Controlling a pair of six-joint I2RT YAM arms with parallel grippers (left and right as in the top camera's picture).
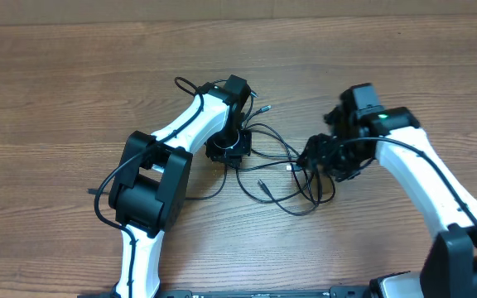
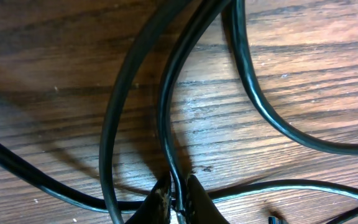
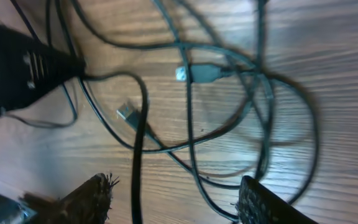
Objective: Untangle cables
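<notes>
The cables [image 1: 295, 213] lie as a loose black tangle on the wooden table between my two arms. My left gripper [image 1: 228, 153] is down at the tangle's left side. Its wrist view shows it [image 2: 178, 200] shut on one thin black strand [image 2: 166, 124], with other loops curving past. My right gripper [image 1: 321, 157] hovers over the tangle's right side. It [image 3: 176, 196] stands open, one cable [image 3: 139, 155] running down between its fingers [image 3: 95, 196] without being pinched. Two silvery plug tips [image 3: 182, 73] [image 3: 126, 113] lie among the loops.
The left arm's bulky black joint [image 1: 151, 182] and its own thicker wire [image 1: 106, 186] sit at the lower left. The right arm [image 1: 437, 190] stretches to the lower right. A dark part of the other arm [image 3: 17, 62] fills the right wrist view's left side.
</notes>
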